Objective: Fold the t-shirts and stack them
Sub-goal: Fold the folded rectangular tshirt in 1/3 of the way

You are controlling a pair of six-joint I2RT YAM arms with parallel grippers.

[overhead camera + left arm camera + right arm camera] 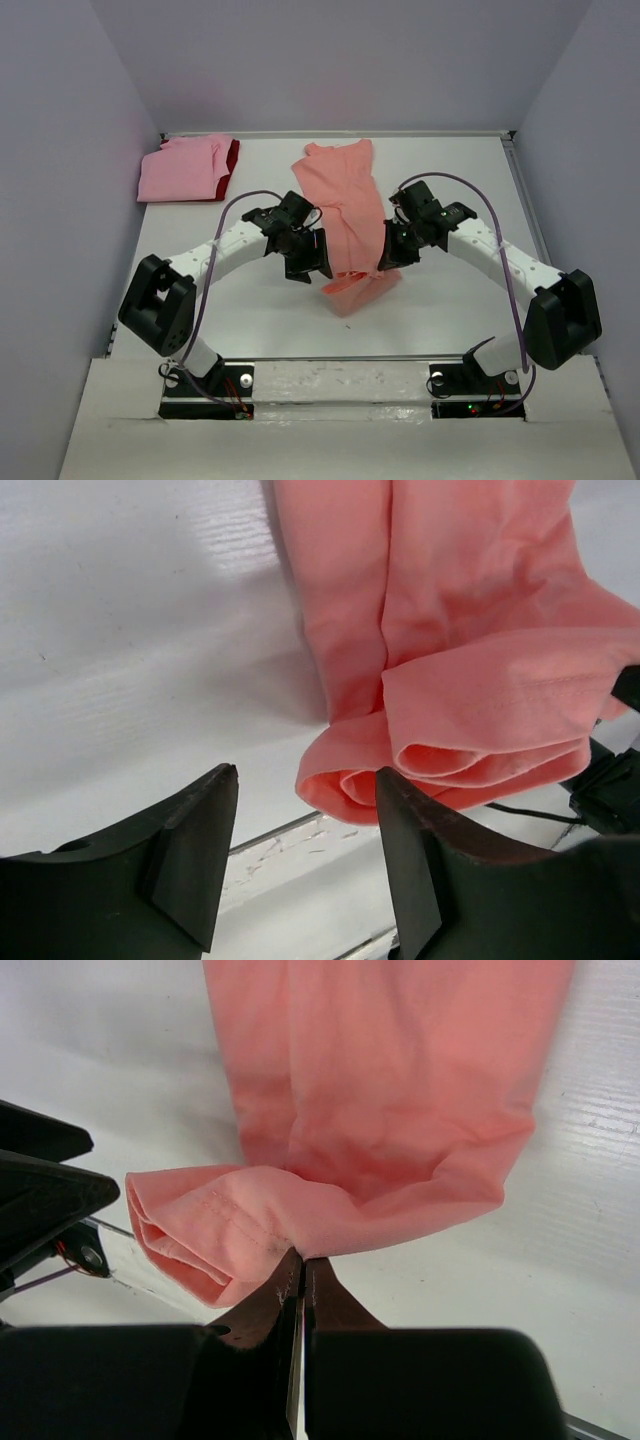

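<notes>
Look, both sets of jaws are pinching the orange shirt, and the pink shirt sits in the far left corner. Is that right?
Not quite. Only the right gripper has its jaws pinching the orange shirt. The left gripper has its jaws open with no cloth between them, as the left wrist view shows. The pink shirt does sit in the far left corner.

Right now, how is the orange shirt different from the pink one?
The orange shirt is darker; the pink shirt is paler. The orange shirt is a long strip in the middle, its near end pinched by the right gripper; the pink shirt lies folded in the far left corner, untouched. Both are soft shirts.
</notes>
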